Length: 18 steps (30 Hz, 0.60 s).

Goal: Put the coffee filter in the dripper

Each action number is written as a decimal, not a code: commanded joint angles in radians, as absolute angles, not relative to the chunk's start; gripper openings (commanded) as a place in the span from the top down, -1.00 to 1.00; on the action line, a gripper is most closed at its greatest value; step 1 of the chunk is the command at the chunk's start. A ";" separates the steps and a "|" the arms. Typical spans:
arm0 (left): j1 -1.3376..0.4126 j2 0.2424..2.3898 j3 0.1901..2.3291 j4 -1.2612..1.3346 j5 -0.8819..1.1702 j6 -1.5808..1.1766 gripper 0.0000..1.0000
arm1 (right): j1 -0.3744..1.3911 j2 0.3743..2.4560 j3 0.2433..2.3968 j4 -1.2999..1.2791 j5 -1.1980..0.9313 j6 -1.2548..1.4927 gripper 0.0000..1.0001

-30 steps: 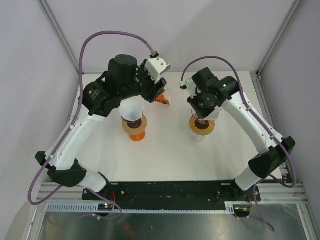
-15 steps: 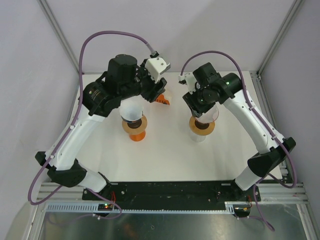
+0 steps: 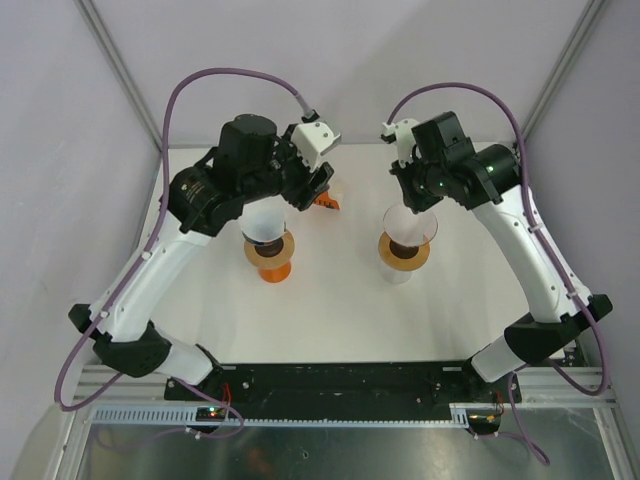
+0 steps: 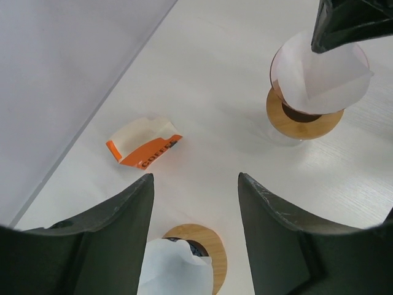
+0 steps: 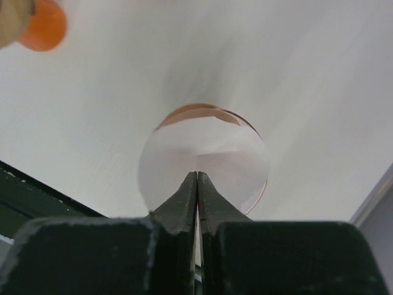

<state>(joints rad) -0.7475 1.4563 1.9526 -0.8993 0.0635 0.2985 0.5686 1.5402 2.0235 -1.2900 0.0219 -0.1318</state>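
Nearest me on the desk (image 3: 340, 310) is the orange dripper (image 3: 268, 258). The left filter (image 3: 263, 222) is in it but stands tall out of the top, so I'd guess it's not pushed all the way down. The left gripper (image 4: 195, 179) hangs above it with its fingers wide apart and nothing between them. If it drops straight down it'll probably crumple the paper or shove the dripper sideways, since that thing looks light and top-heavy. Across from it, well apart, the glass dripper (image 3: 404, 252) has the right filter (image 4: 322, 74) sitting in its cone, one corner poking over the rim. The right gripper (image 5: 197, 178) is right over that paper with its fingers pressed together, and I can't tell whether the tips are touching it. If they are, pulling away could yank the filter out or tip the dripper. A bit further back there's the orange filter box (image 4: 145, 150), open with white paper showing, near the left gripper, so a sloppy swing could knock it. I don't see anything standing between the two drippers. Behind it all the purple cables (image 3: 230, 72) loop up in front of the back wall (image 3: 420, 60), well above the desk
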 commanded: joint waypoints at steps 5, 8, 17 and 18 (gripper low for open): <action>-0.656 1.361 1.845 -0.862 0.103 0.310 -0.27 | 0.528 1.547 1.828 -1.230 0.107 -0.096 1.00; -0.624 1.341 1.815 -0.853 0.130 0.303 -0.28 | 0.516 1.559 1.767 -1.196 0.094 -0.107 1.00; -0.602 1.333 1.790 -0.843 0.147 0.305 -0.29 | 0.513 1.581 1.653 -1.159 0.079 -0.104 1.00; -0.602 1.334 1.791 -0.841 0.149 0.304 -0.29 | 0.513 1.578 1.638 -1.151 0.074 -0.103 1.00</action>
<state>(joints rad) -0.6117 1.3628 1.7950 -0.8833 0.1207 0.2970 0.5148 1.5898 1.6802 -1.1992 0.0814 -0.1120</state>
